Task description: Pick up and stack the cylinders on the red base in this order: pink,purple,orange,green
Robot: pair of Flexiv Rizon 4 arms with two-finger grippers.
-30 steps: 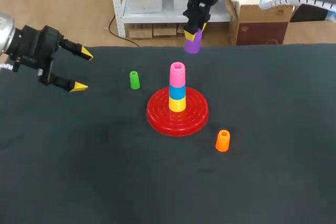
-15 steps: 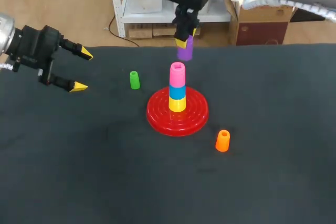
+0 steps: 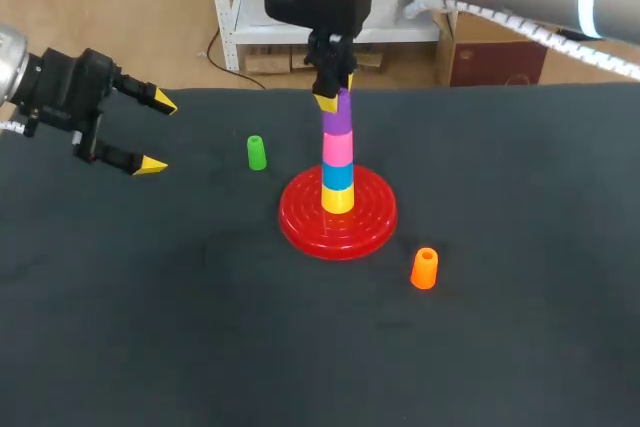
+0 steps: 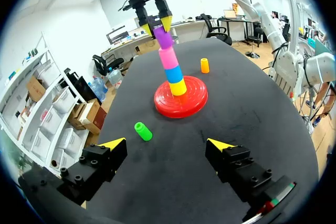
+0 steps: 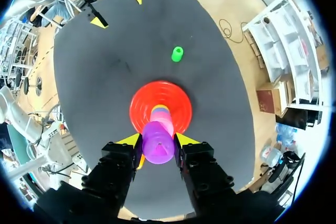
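Head view: the right gripper (image 3: 334, 97) has swung in, and its purple cylinder (image 3: 338, 119) now rests on the pink cylinder (image 3: 338, 150) over the red base (image 3: 300, 222). Left wrist view: the left gripper (image 4: 166, 144) is wide open. Right wrist view: the fingers (image 5: 131, 140) still pinch purple — release comes next.

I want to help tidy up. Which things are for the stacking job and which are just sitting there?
For the job: red base, pink cylinder, purple cylinder in the right tool, orange cylinder, green cylinder.
Not in the order: blue cylinder, yellow cylinder, both under the pink.
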